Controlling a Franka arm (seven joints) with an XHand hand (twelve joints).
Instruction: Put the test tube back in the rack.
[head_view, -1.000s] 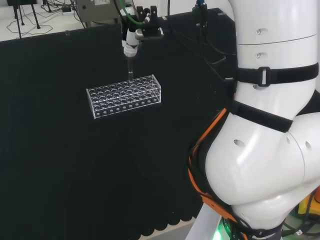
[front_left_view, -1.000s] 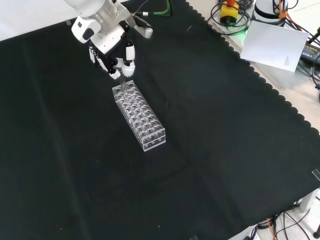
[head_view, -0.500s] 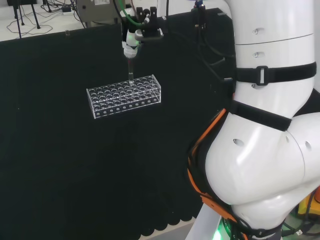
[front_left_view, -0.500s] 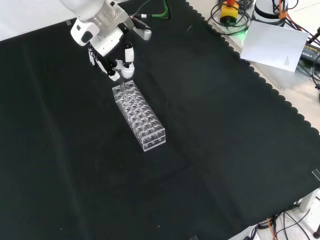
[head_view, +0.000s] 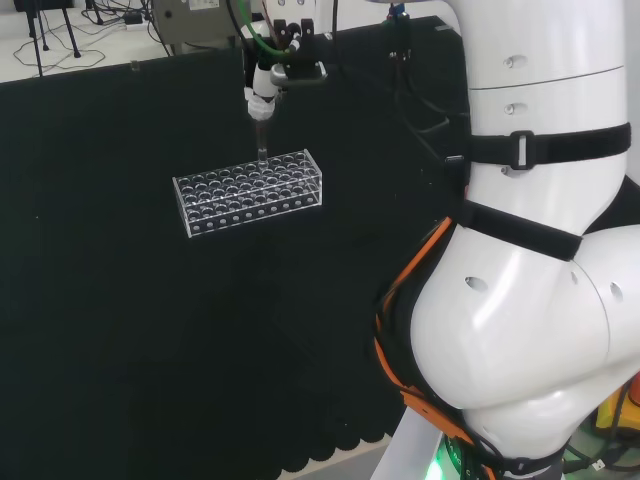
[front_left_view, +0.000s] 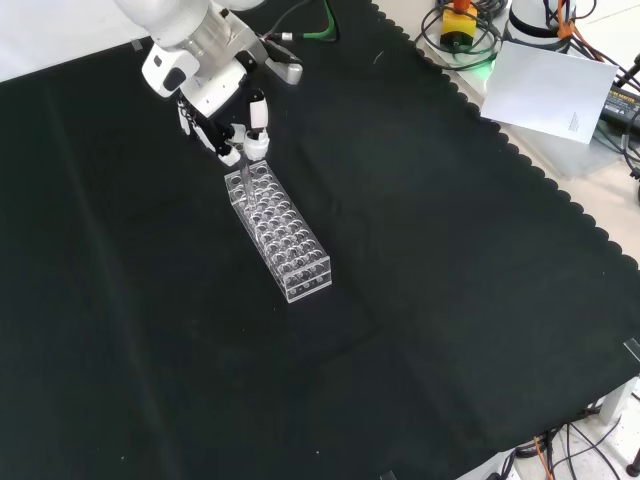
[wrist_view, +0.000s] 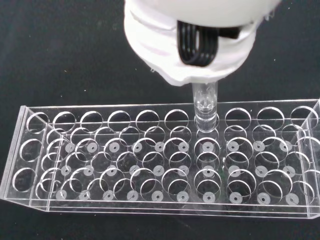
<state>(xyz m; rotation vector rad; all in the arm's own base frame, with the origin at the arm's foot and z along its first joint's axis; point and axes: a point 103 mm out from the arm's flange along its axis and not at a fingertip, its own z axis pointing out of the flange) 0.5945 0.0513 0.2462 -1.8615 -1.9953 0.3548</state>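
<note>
Here the hand pinches the test tube upright over the rack.

In the wrist view the tube's lower end sits at a hole in the rack's outer row nearest the hand; whether it has entered is unclear. In the head view the clear rack stands on the bench, its black cloth bare around it, with the tube at the far edge, right of middle.
</note>
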